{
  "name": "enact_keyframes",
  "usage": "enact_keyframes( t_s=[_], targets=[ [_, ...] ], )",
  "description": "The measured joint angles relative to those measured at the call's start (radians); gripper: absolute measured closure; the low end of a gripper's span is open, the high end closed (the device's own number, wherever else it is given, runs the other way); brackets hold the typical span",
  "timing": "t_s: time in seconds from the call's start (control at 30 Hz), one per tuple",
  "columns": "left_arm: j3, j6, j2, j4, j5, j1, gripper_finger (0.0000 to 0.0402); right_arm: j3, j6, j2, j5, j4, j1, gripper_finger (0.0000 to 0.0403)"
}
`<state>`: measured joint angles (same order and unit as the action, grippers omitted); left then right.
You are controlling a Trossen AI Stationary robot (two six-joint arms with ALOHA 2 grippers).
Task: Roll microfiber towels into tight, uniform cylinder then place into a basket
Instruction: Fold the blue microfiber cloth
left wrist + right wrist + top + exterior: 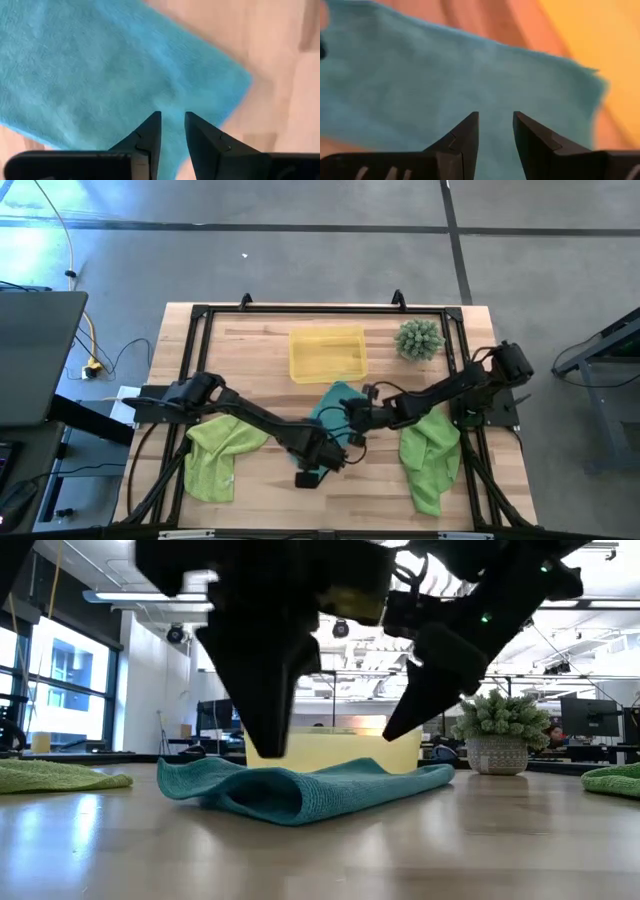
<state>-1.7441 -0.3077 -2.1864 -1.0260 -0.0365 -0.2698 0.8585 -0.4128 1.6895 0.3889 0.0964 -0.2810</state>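
Teal towel [300, 790]: nearest item in the low view, lying near the middle of the table [260, 340], folded over itself with a rounded fold along its near side and loose corners spread to both sides. One far corner lies just beside the basket; whether it touches the wall cannot be told.

Left hand [172, 120]: reaches in from the table's left edge, poised over the teal towel near its front part. Fingers a narrow gap apart, nothing between them.

Right hand [495, 120]: reaches in from the table's right edge, poised over the teal towel toward its far side. Fingers a narrow gap apart, nothing between them. Whether either hand's fingertips touch the cloth cannot be told.

Basket [327, 354]: yellow, translucent, shallow, set near the middle of the table's far edge, just behind the teal towel.

Green towel, left [222, 455]: lime-green, rumpled, near the front-left corner, partly under the left arm.

Green towel, right [430, 460]: lime-green, rumpled, near the front-right corner, running up to the front edge.

Potted plant [418, 339]: spiky green ball in a pale pot, toward the far-right corner, near the basket.
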Motion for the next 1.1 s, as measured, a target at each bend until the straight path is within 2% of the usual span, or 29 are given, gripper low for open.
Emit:
enact_keyframes(
  t_s=[0.17,0.3,0.5,0.67,0.8,1.1],
  targets=[
    [0.0,0.042,0.012,-0.105,-0.001,-0.024,0.0323,-0.022,-0.033,0.034,-0.004,-0.068,-0.045,0.0291],
    [0.003,0.052,0.011,-0.192,-0.002,-0.046,0.0323,-0.025,-0.028,0.074,0.003,-0.033,-0.053,0.0291],
    [0.007,0.04,0.018,-0.277,-0.001,-0.101,0.0323,-0.017,-0.012,0.094,0.046,0.127,-0.037,0.0291],
    [0.007,0.003,0.05,-0.259,-0.008,-0.145,0.0323,-0.019,0.027,0.063,0.076,0.273,-0.021,0.0291],
    [0.007,-0.023,0.089,-0.24,-0.073,-0.171,0.0323,-0.027,0.071,0.008,0.064,0.347,-0.02,0.0291],
    [0.009,-0.02,0.217,-0.2,-0.277,-0.192,0.0323,-0.025,0.122,-0.171,0.021,0.362,-0.083,0.0291]
  ],
)
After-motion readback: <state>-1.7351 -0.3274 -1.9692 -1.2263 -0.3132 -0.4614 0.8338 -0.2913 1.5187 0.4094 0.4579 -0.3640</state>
